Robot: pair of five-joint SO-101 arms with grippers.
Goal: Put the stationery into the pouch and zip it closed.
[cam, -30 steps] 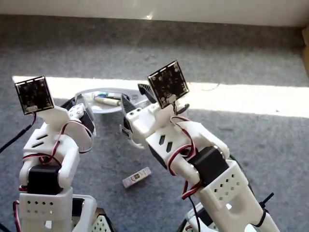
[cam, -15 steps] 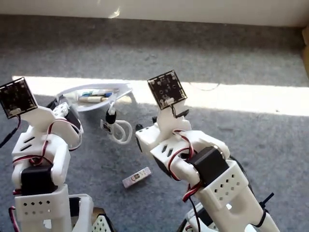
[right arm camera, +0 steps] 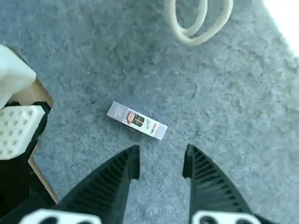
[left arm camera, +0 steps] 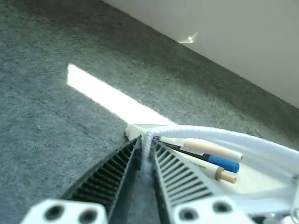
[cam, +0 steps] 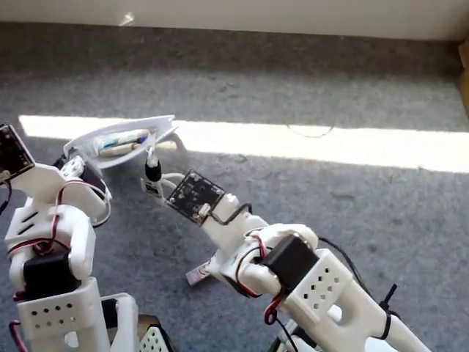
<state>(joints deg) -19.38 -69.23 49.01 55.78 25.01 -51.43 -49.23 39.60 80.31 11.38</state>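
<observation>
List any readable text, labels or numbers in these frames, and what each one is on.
No text can be read.
Small box on the carpet: printed label with a small picture, lettering too small to read.
Pens in the pouch: no print can be made out.
Camera board on an arm: markings too blurred to read.

The left hand is pinched nearly closed, while the right hand points downward, fingers parted.
</observation>
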